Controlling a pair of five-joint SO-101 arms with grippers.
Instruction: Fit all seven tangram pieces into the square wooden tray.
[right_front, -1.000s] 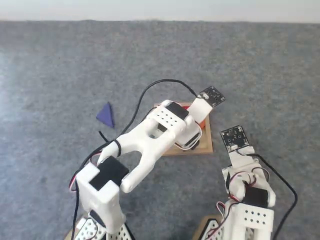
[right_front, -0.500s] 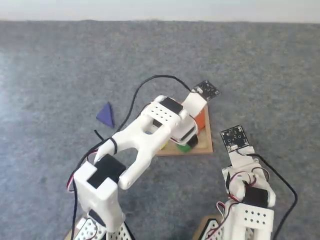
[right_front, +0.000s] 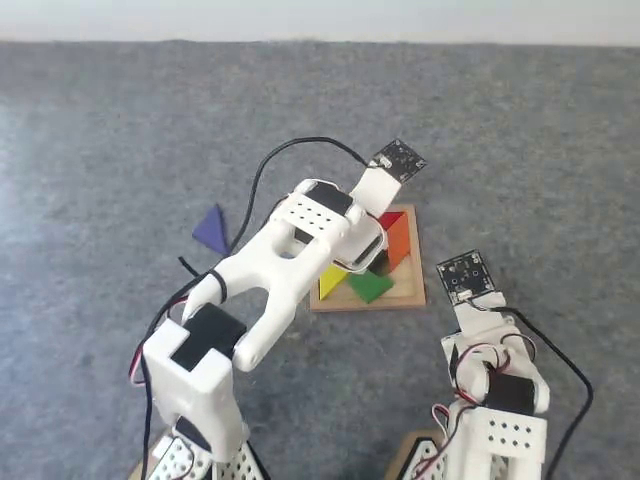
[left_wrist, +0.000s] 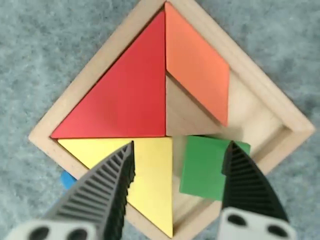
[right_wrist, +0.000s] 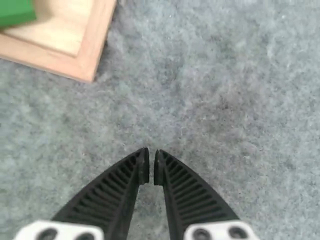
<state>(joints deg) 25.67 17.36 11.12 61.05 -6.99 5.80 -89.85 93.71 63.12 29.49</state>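
- The square wooden tray lies on the grey carpet just right of the middle of the high view. The white left arm covers its 9-to-12 o'clock part there.
- In the left wrist view the tray holds five pieces, one of them a plain wooden triangle. A red triangle and a yellow triangle meet along one edge, and an orange parallelogram touches the red one.
- A green square sits by the 6 o'clock rim in the high view, with bare wood between it and the orange piece. I cannot tell whether it lies flat.
- The left gripper hangs above the tray, spread wide and holding nothing. One finger is over the yellow triangle, the other beside the green square.
- A blue bit shows just outside the rim, mostly hidden behind a finger, so its shape cannot be made out.
- A blue triangle lies on the carpet at 9 o'clock from the tray, well apart.
- The right gripper is pinched together on nothing, over carpet near a tray corner, at 4 o'clock from the tray. The right arm is cut off by the frame edge.
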